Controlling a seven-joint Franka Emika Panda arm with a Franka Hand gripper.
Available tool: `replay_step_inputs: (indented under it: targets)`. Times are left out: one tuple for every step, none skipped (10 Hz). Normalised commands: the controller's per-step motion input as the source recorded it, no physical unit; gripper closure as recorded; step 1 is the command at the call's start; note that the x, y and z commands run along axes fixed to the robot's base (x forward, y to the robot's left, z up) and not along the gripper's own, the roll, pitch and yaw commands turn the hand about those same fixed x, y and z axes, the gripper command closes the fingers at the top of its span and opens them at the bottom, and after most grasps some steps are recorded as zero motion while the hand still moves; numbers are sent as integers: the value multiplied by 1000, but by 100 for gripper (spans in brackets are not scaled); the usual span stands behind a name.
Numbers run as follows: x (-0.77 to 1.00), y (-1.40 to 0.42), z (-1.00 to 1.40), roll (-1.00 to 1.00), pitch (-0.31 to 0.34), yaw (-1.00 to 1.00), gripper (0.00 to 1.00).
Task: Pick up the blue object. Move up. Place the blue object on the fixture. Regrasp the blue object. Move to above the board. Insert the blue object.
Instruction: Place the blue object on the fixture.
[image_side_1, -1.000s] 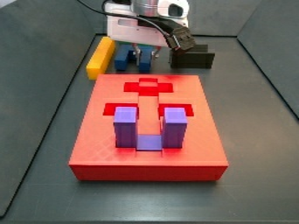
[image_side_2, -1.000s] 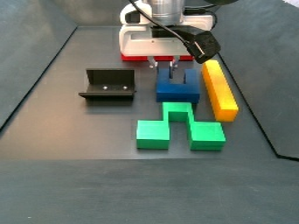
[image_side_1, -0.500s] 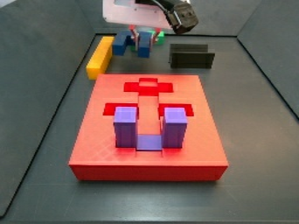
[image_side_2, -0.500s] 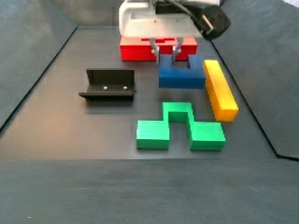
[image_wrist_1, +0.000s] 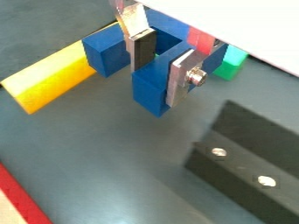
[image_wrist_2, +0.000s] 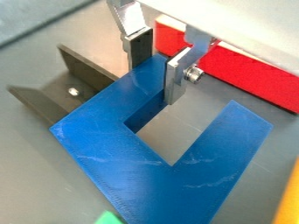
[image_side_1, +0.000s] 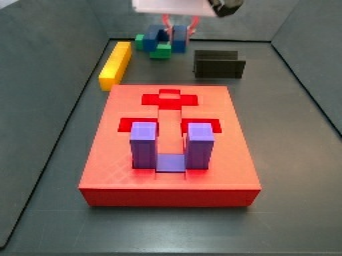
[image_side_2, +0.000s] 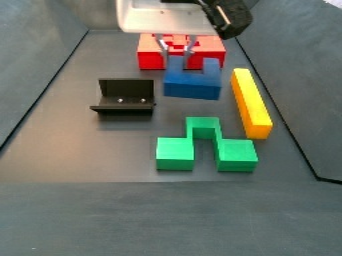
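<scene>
Nearest, board (image_side_1: 170, 140): flat red slab; a purple U-shaped block (image_side_1: 171, 147) stands in its cutouts.
Blue object (image_side_2: 194, 78): dark blue U-block, clear of the table, tilted; in a wrist view (image_wrist_2: 163, 149) its prongs point away from the gripper, one prong between the fingers.
Gripper (image_side_2: 178, 47): clenched on the blue object, above the table beside the yellow bar (image_side_2: 250, 100).
Fixture (image_side_2: 123, 98): black, apart.

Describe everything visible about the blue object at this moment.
The blue object is a dark blue, matte, plastic-looking U-shaped block: two square prongs joined by a bridge. It hangs tilted, clear of the floor, beside the yellow bar. The gripper is shut on one prong, its silver fingers pressing both faces. Nothing else touches it.
</scene>
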Motion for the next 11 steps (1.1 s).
replay_step_inputs:
  targets:
    - [737,249,254,-360,-300,-74,100]
    - [774,229,240,-334,-277,-86,100]
    - [734,189,271,-203,-134,-26,100]
    - [694,126,280,-111,-31,0,100]
    - [649,97,280,-83,0,0,100]
    - [540,26,251,-31,51,63,100]
    - [0,0,0,129,129,89,100]
    - [0,-54,0,29,0,0,100]
    - [209,-114,0,0,0,-134,100]
    - [480,-114,26,-189,140,-143,100]
    - [689,-77,111,-520,454,-69,100]
